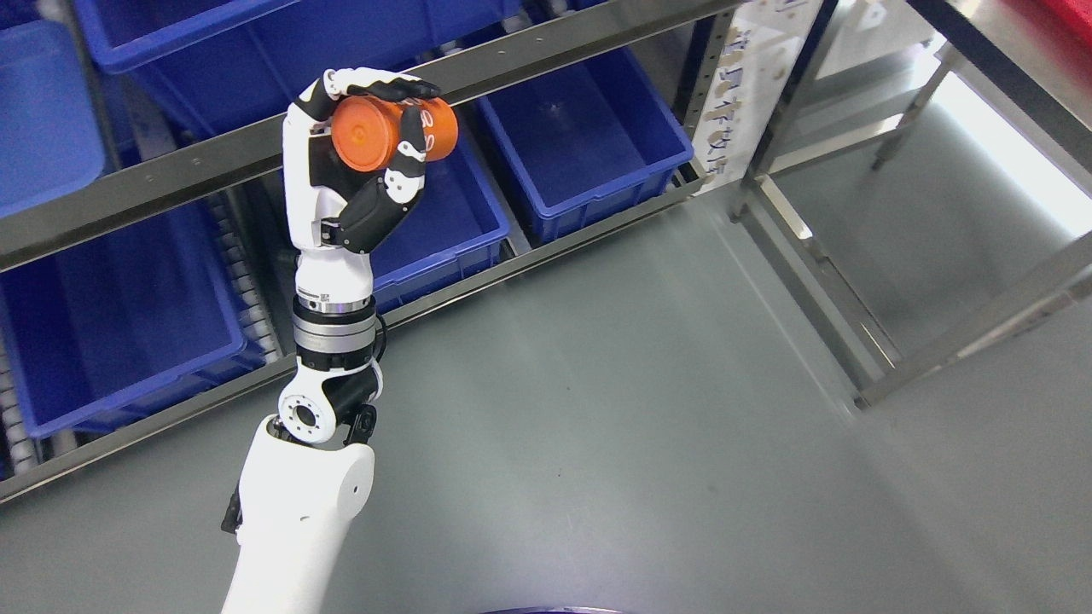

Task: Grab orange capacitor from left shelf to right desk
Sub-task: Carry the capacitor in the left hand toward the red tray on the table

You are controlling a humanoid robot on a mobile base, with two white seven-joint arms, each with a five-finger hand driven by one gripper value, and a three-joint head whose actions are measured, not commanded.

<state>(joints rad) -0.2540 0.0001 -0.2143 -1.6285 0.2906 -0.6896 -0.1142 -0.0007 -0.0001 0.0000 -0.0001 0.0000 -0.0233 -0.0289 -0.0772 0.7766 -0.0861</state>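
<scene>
One arm in view: the left, coming up from the bottom edge left of centre, forearm near vertical. Left hand (358,145) is raised in front of the shelf (171,166), fingers (388,85) curled over the top of the orange capacitor (394,132) and thumb (409,158) pressing across its side, so it is clamped between them. Capacitor lies on its side in the grip, flat round end face toward the camera and left, clear of every bin. It sits level with the shelf's grey front rail, overlapping it in the picture.

Behind the hand, blue bins (589,141) line the lower shelf level; the ones I can see into look empty. More blue bins on the level above, contents not visible.

Metal table (981,333) frame stands at right, well apart from the hand, grey floor (597,426) between.
</scene>
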